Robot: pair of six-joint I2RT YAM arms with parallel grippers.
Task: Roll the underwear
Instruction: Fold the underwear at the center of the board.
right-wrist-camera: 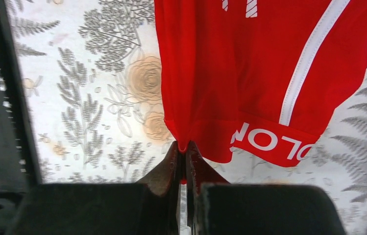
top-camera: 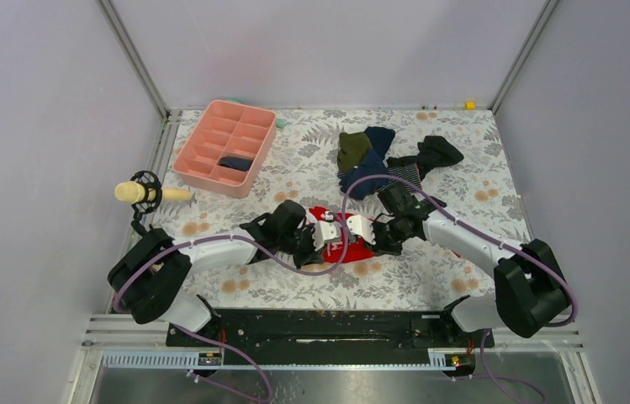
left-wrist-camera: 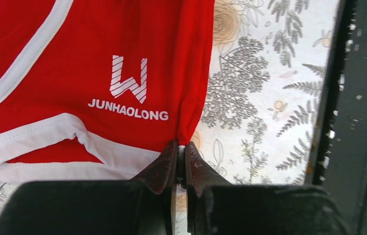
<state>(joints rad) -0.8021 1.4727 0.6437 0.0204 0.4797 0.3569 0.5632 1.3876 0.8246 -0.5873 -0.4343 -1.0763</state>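
Pink tray sits upper left on the floral worktop. My left hand, centre frame, is pinched together on one edge of the red underwear, which lies mid-worktop between both hands, white logo up. My right hand is clamped on another edge. Dark garments are piled upper right of centre.

Floral counter carries a pink tray, a dark clothes pile, and red underwear.
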